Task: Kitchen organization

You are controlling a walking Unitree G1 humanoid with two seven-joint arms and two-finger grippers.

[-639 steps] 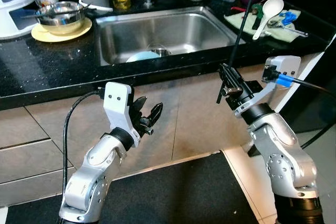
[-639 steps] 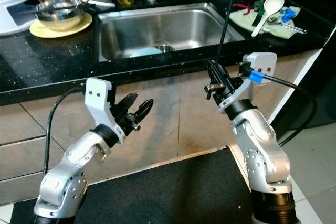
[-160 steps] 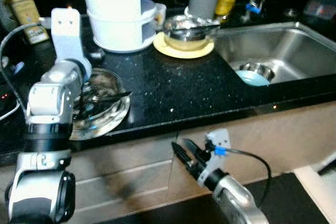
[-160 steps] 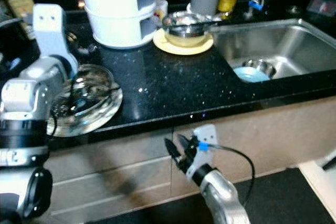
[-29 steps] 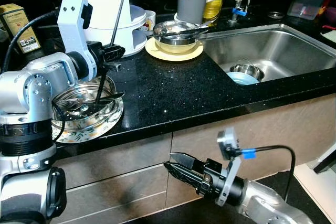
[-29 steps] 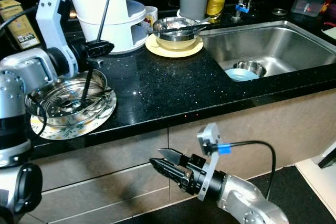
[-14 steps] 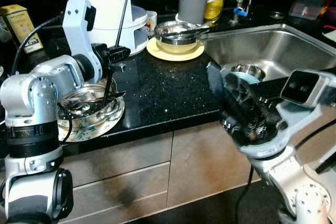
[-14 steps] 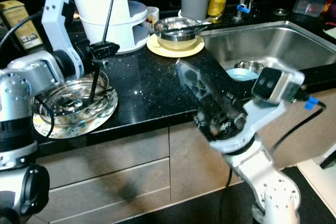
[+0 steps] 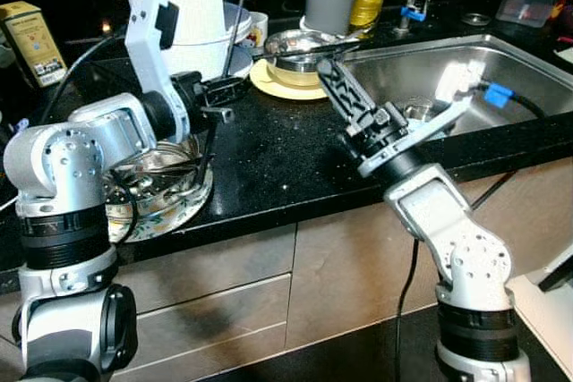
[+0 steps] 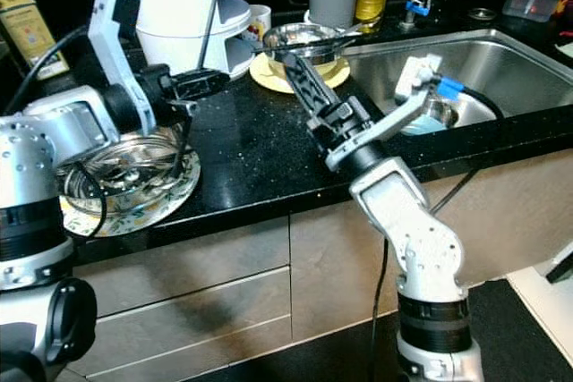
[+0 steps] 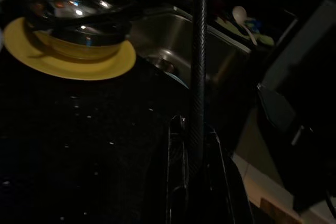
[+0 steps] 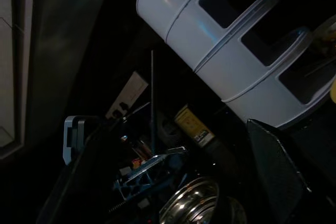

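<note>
Left gripper [image 9: 215,91] pinching thin black rod [image 10: 209,20], now lifted clear above glass bowl [image 10: 125,167] just below. Right gripper [image 10: 300,73] swung up from under counter [image 9: 269,154], fingers spread wide open, aiming toward left one. Handover looks likely next.

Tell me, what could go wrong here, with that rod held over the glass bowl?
The left tool grips a thin black rod upright, its lower end above the glass bowl. A tilt might knock the bowl or the white rack close behind. The right tool reaches over the counter near the steel bowl on its yellow plate and might bump it.
</note>
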